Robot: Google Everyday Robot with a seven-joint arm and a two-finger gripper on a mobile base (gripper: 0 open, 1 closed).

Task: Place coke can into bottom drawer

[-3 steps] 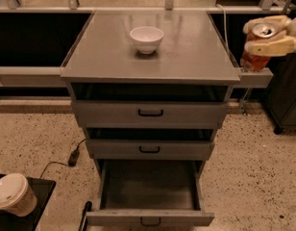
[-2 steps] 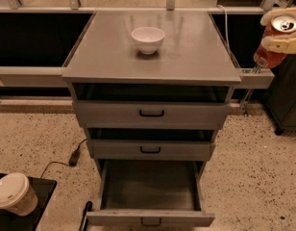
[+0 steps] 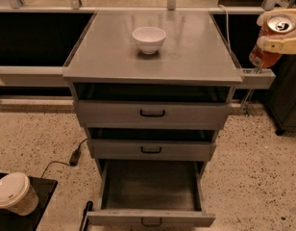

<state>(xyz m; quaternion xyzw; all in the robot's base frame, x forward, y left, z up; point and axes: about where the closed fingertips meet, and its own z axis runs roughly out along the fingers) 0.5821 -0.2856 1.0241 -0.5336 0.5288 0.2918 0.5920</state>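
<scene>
In the camera view, the gripper (image 3: pixel 277 31) is clenched around the coke can (image 3: pixel 263 56), holding it tilted in the air just off the upper right corner of the cabinet (image 3: pixel 153 64). Over the last second it has drifted slightly right and upward. The bottom drawer (image 3: pixel 150 186) stands pulled open at the cabinet's foot with nothing in it, so the descent toward it looks not yet begun.

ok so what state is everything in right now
gripper: upper right, beside the cabinet, shut on can
can: held in the air, not in a drawer yet
bottom drawer: open wide, empty
middle drawer: out a little
top drawer: out a little
bowl: upright on cabinet, looks empty
cup: lid on
</scene>
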